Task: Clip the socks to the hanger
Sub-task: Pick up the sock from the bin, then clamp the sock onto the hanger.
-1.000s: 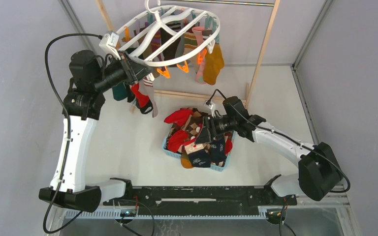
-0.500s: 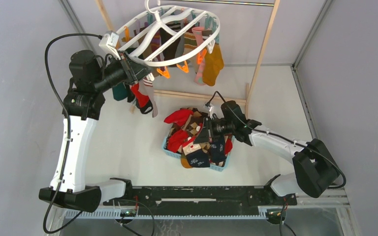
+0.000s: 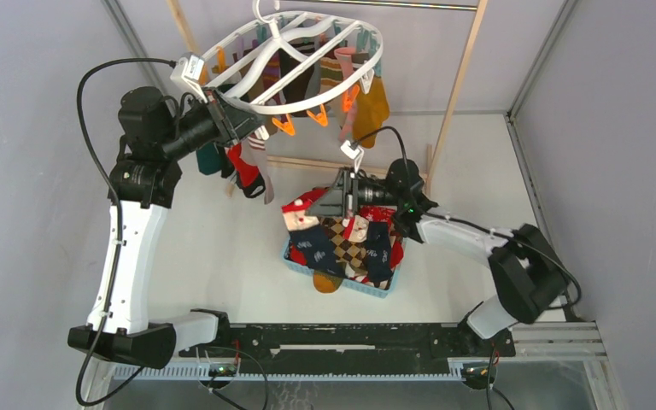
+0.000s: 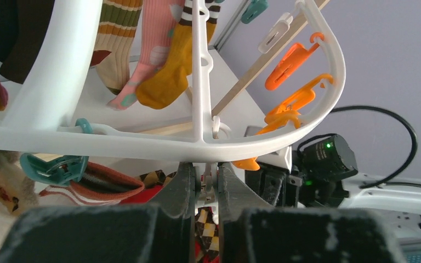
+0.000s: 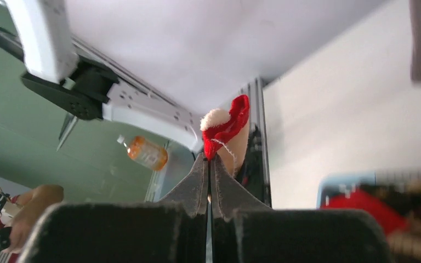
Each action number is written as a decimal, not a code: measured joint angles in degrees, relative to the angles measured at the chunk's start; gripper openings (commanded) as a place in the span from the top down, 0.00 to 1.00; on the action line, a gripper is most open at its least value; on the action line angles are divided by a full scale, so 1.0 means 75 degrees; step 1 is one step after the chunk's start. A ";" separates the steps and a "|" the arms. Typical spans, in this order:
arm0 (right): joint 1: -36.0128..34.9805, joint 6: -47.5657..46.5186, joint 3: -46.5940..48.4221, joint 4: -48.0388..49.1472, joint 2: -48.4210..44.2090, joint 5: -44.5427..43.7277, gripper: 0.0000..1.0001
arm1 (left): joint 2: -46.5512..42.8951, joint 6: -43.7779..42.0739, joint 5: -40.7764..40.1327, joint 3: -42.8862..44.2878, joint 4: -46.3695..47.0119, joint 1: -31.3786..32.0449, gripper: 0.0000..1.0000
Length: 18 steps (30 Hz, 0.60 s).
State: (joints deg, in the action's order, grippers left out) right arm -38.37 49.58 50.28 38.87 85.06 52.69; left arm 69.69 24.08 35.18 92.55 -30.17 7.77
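The white oval hanger hangs from the wooden frame with orange and teal clips and several socks pegged on it, among them a mustard one and a red one. My left gripper sits just under the hanger's rim, shut on a small white clip. More socks fill the blue basket. Above the basket's left side, my right gripper is shut on a navy Santa sock with a white pompom, which dangles from its tips.
Light wooden poles and a wooden base bar frame the hanger. Grey walls close in left, right and back. A black rail runs along the near edge. An orange bottle lies beyond the table in the right wrist view.
My right gripper has closed on the navy Santa sock in the basket and lifted it up and back toward the hanger. The left arm has stayed put on its clip.
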 measured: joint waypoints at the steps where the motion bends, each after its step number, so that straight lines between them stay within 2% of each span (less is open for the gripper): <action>1: -0.0017 0.0291 0.0277 0.0659 0.0321 0.0035 1.00 | -0.0003 0.0058 0.0050 -0.0020 0.0061 -0.0012 1.00; 8: -0.0047 0.2375 0.1950 0.4264 0.2611 -0.0082 1.00 | -0.0015 0.0490 0.0545 -0.0286 0.0449 -0.0070 1.00; 12: -0.0052 0.2943 0.2722 0.4902 0.3308 -0.0169 1.00 | -0.0015 0.0659 0.0761 -0.0286 0.0583 -0.0099 1.00; 18: -0.0006 0.3421 0.3346 0.5569 0.3436 -0.0353 1.00 | -0.0015 0.0848 0.1023 -0.0300 0.0752 -0.0140 1.00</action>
State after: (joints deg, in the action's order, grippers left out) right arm -38.41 75.24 75.37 80.64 110.83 50.04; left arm 69.58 30.44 42.85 90.30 -24.53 6.72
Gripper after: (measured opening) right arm 0.007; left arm 0.125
